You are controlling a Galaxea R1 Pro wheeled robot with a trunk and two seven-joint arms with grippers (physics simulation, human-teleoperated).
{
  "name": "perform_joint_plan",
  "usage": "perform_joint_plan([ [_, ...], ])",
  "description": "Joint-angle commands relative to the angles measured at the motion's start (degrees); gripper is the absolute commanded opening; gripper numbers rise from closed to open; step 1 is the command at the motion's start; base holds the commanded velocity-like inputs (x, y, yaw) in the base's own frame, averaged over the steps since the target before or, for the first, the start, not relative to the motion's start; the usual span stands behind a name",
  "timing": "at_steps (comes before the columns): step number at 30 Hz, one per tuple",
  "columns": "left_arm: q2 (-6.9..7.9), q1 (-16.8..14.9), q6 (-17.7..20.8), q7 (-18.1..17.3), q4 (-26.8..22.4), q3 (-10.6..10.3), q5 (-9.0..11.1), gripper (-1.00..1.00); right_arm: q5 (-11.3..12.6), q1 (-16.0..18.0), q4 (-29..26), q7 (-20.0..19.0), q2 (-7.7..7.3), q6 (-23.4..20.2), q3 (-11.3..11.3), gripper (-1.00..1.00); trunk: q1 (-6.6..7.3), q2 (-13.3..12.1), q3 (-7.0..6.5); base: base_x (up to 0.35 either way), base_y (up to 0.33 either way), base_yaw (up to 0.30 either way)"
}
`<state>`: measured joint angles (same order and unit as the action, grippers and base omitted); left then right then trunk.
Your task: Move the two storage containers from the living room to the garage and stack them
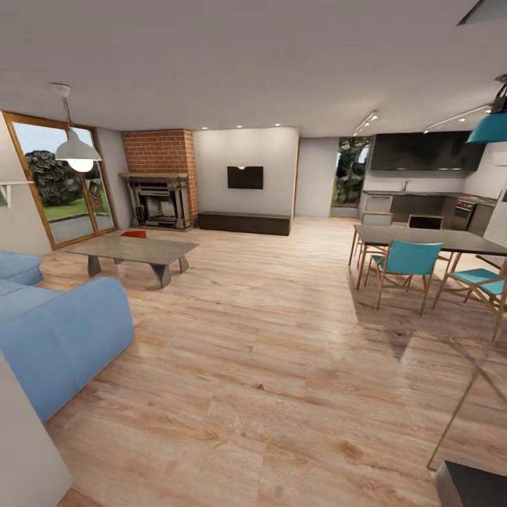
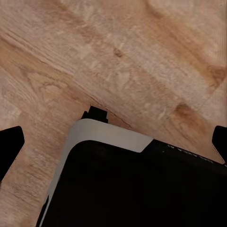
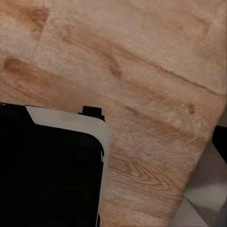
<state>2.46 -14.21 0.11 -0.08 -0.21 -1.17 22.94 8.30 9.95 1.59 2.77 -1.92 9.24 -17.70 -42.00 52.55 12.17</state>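
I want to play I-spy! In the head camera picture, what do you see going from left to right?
Blue sofa → low coffee table → brick fireplace → black wall TV → dining table → teal pendant lamp.

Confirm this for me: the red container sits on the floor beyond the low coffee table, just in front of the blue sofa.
Not quite. In the head view the red container does sit on the wood floor beyond the low coffee table, but it lies in front of the brick fireplace, not the blue sofa, which is on the table's near side.
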Motion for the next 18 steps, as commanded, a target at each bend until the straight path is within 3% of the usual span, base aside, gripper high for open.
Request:
perform_joint_plan([
  [1, 0.00, 0.0, 0.0, 0.0, 0.0, -0.1, 0.3, 1.00, 0.6, 0.1, 0.2, 0.0, 0.00, 0.3, -0.5, 1.00, -0.04, 0.0, 0.08, 0.322, 0.092, 0.000],
  [18, 0.00, 0.0, 0.1, 0.0, 0.0, -0.1, 0.3, 1.00, 0.6, 0.1, 0.2, 0.0, 0.12, 0.3, -0.4, 1.00, -0.04, 0.0, 0.08, 0.322, 0.085, 0.000],
])
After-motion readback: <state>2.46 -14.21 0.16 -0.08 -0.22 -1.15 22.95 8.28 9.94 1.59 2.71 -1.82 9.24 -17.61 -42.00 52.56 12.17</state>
